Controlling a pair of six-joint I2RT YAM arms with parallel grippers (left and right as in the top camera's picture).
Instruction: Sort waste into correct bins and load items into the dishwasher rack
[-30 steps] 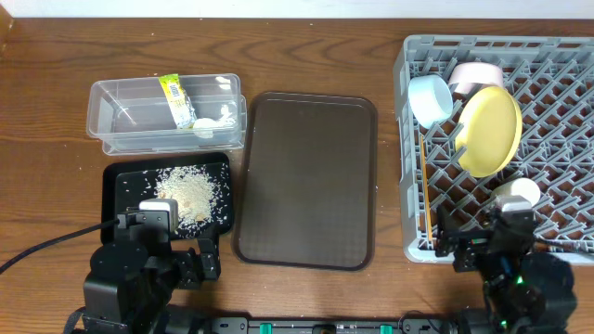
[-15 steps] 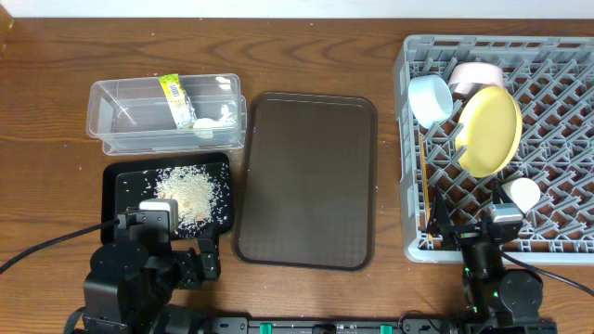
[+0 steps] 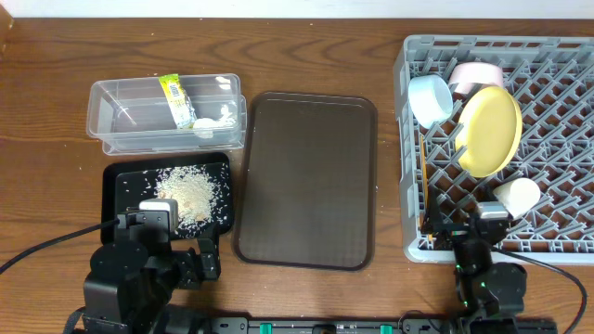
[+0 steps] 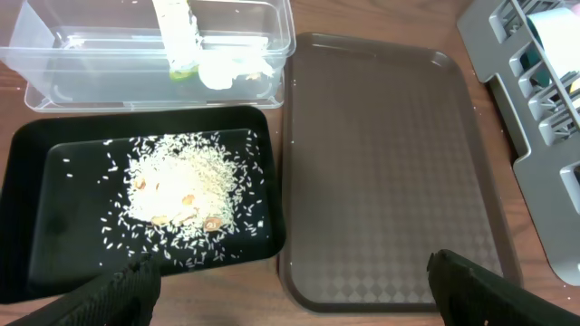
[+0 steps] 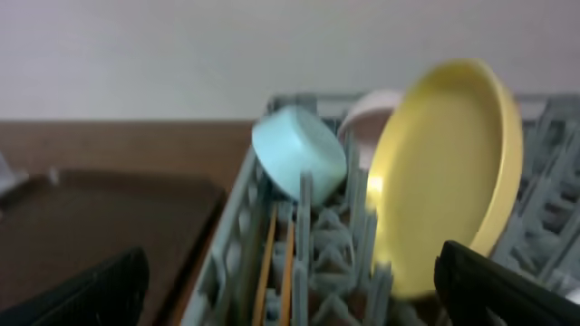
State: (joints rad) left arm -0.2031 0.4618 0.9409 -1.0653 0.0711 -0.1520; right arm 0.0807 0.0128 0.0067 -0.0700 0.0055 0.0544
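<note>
The grey dishwasher rack [image 3: 566, 93] at the right holds the yellow plate [image 3: 490, 130], light blue bowl [image 3: 430, 98], pink bowl [image 3: 475, 74], white cup [image 3: 516, 196] and chopsticks [image 3: 423, 186]. The clear tub [image 3: 139, 116] holds the yellow-green wrapper [image 3: 174, 97] and white scraps [image 3: 212, 121]. The black tray [image 3: 121, 181] holds rice bits [image 3: 190, 193]. My left gripper [image 4: 290, 308] is open and empty high over the black tray's front part. My right gripper [image 5: 290, 290] is open and empty at the rack's front edge, facing the plate [image 5: 449, 172] and blue bowl [image 5: 299, 152].
The dark brown serving tray [image 3: 306, 176] lies empty between the bins and the rack. It also shows in the left wrist view [image 4: 381, 163]. Both arm bases sit along the table's front edge.
My right gripper has moved down and slightly left, away from the white cup, which stays in the rack. The left arm has not moved.
</note>
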